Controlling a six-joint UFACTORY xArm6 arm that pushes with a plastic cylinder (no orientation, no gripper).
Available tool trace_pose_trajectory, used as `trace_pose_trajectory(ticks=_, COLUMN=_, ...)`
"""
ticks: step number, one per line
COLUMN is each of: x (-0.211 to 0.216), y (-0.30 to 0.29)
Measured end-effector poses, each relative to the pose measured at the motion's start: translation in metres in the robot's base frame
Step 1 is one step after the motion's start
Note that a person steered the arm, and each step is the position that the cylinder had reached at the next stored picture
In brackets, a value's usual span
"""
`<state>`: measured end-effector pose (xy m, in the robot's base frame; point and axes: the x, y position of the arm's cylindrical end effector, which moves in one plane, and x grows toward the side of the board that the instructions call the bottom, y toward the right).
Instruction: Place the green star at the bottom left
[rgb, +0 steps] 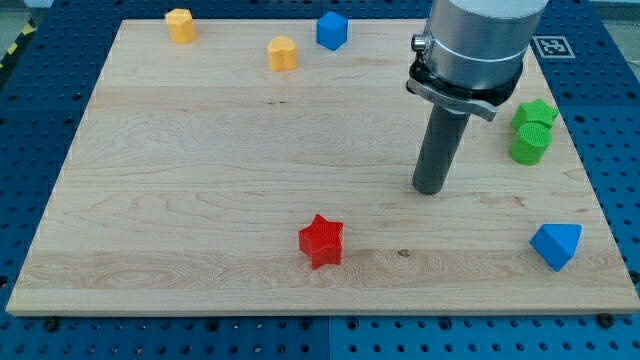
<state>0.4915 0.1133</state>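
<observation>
Even, bright overhead illumination; the table (200, 200) renders pale, its wood grain crisp across the frame. Shadows are short and soft: a faint one at the foot of the rod near my tip (431, 190), another under the red star (321, 241) toward 6 o'clock. A mild sheen marks the metal housing (480, 40) at 1 o'clock. No motion blur; edges show negligible distortion.

Red star (321, 241) amid open board (200, 150)
</observation>
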Motion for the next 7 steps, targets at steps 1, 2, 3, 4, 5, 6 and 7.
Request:
trace_pose_trajectory(ticks=1, x=0.0, y=0.018)
trace_pose_trajectory(ticks=2, x=0.0, y=0.07)
trace_pose_trajectory(ticks=3, x=0.002, y=0.139)
trace_pose_trajectory(ticks=4, x=-0.014, y=0.21)
trace_pose_trajectory(ticks=5, x=-0.042, y=0.232)
trace_pose_trajectory(ticks=6, x=-0.055, y=0.231)
trace_pose_trajectory(ticks=7, x=-0.075, y=0.221)
